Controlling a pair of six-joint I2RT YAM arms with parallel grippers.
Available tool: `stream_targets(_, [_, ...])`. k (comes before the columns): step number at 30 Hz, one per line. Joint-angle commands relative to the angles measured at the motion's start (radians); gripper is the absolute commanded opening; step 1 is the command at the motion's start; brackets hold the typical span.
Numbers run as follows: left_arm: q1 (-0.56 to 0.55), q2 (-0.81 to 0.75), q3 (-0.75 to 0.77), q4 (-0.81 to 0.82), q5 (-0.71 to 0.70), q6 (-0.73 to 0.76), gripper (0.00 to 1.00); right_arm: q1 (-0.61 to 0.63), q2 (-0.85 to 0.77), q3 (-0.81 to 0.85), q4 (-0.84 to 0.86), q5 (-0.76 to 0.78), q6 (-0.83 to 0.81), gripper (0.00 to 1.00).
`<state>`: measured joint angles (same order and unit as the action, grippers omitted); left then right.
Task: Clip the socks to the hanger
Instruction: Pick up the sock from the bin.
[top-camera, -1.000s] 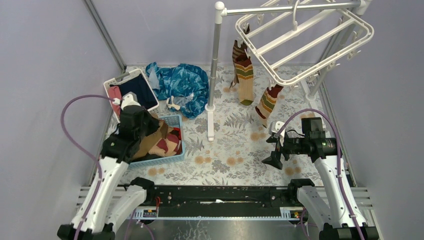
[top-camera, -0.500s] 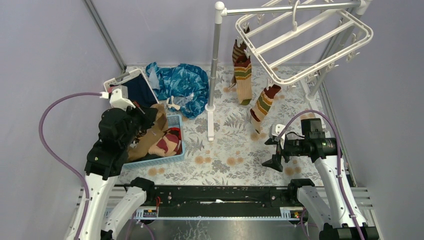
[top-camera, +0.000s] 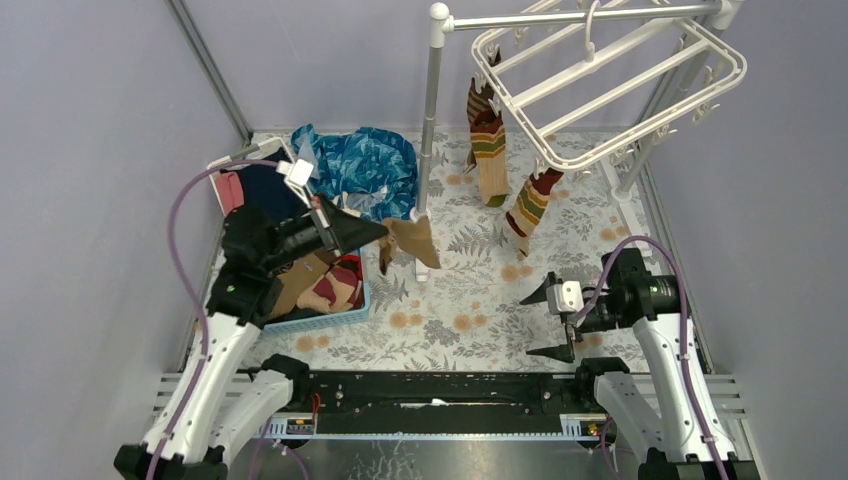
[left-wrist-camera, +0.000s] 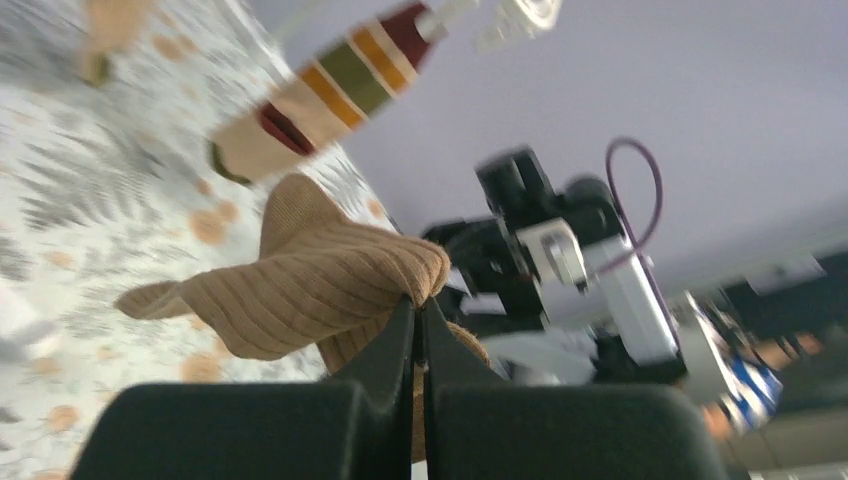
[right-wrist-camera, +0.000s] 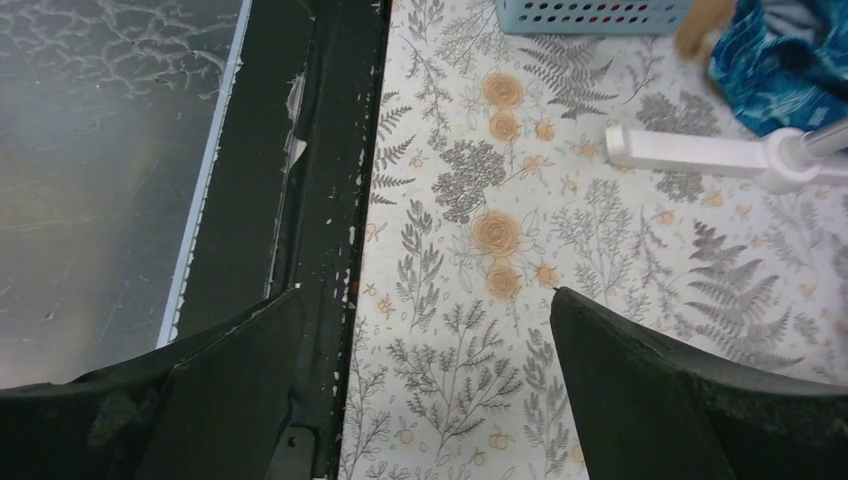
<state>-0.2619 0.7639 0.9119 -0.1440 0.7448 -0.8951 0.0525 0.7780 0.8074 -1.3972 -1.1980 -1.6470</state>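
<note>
A plain tan sock (top-camera: 410, 240) hangs in the air from the left gripper (top-camera: 383, 231), out over the floral table near the foot of the pole (top-camera: 430, 130) and well short of the hanger (top-camera: 735, 65). In the left wrist view the fingers (left-wrist-camera: 400, 340) are pressed together on a fold of its ribbed cuff, the rest flopping off to one side. The right gripper (top-camera: 545, 323) waits low near the table's front edge, jaws wide apart and holding nothing.

At least two striped socks (top-camera: 488, 140) already dangle from clips on the hanger's left side. A heap of brown and red ones (top-camera: 325, 285) lies in the blue basket (top-camera: 345, 315), so I'd judge the job only partly done. The tan one must first be carried up to a free clip, and the basket's contents come after it.

I can't make out any label, brand or writing anywhere
</note>
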Motion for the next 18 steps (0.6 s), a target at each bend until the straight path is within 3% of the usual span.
stream_targets(1, [-0.059, 0.072, -0.13, 0.428, 0.298, -0.231, 0.0, 0.007, -0.007, 0.083, -0.071, -0.059, -0.078, 1.0])
stream_targets(6, [-0.249, 0.229, -0.089, 0.232, 0.197, -0.045, 0.0, 0.007, 0.006, 0.184, -0.073, -0.095, -0.058, 1.0])
stream_targets(10, [-0.391, 0.417, -0.031, 0.229, 0.178, -0.038, 0.0, 0.011, 0.04, 0.247, -0.077, -0.16, -0.11, 1.0])
stream_targets(18, [-0.526, 0.667, 0.113, 0.162, 0.183, -0.022, 0.0, 0.087, 0.099, 0.247, -0.059, -0.248, -0.232, 0.97])
